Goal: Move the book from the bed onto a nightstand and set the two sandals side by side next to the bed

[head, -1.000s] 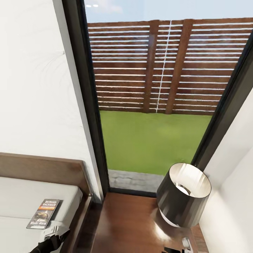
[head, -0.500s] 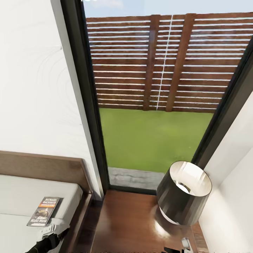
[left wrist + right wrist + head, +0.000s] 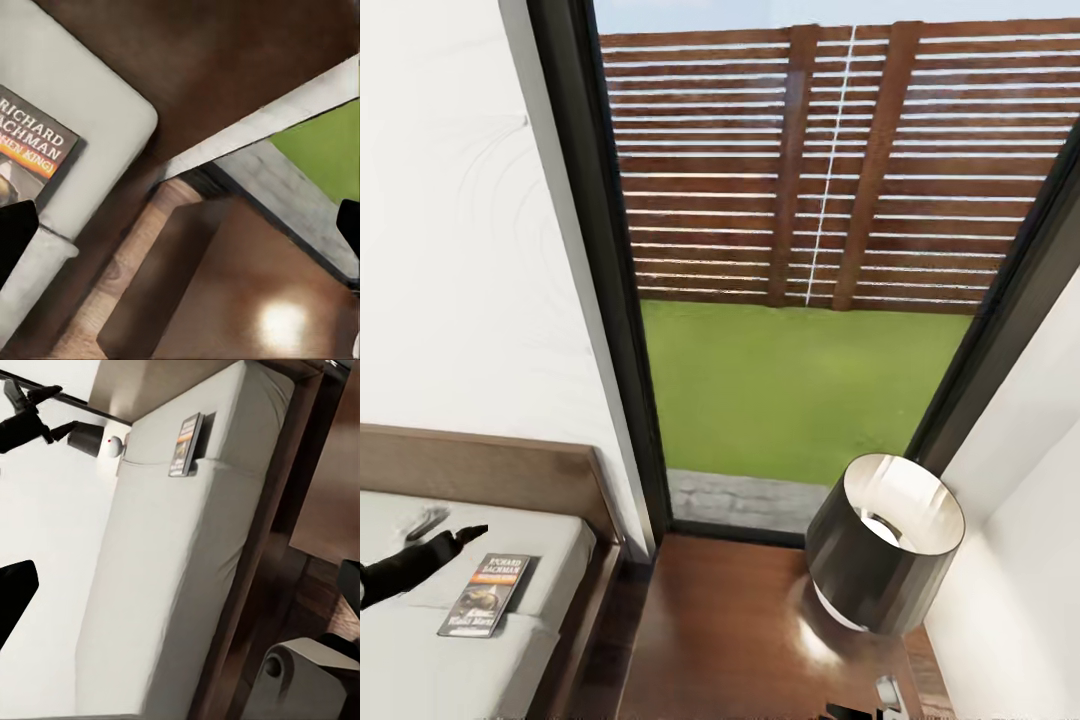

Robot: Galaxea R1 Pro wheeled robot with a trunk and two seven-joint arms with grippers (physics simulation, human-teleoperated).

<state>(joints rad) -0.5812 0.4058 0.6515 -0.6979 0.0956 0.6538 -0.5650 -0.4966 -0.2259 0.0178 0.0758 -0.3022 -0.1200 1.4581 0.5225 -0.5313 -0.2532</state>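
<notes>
Fingers of my left gripper (image 3: 455,538) were spread apart over the bed (image 3: 420,640), holding nothing. In my left wrist view one black fingertip (image 3: 15,232) sat at each side, with a wide gap between them. The book (image 3: 485,595) lay flat on the pale mattress, just beside those fingers, near the bed's corner, and they did not touch it. Its dark cover had white letters and an orange band. Past the bed's corner from my fingers stood the nightstand (image 3: 740,640), brown and shiny, with a dark lamp (image 3: 885,545) on it. My right gripper (image 3: 180,585) also had its black tips far apart, holding nothing, and the book (image 3: 186,445) lay well away from them. Behind the nightstand was a tall window (image 3: 800,260).
</notes>
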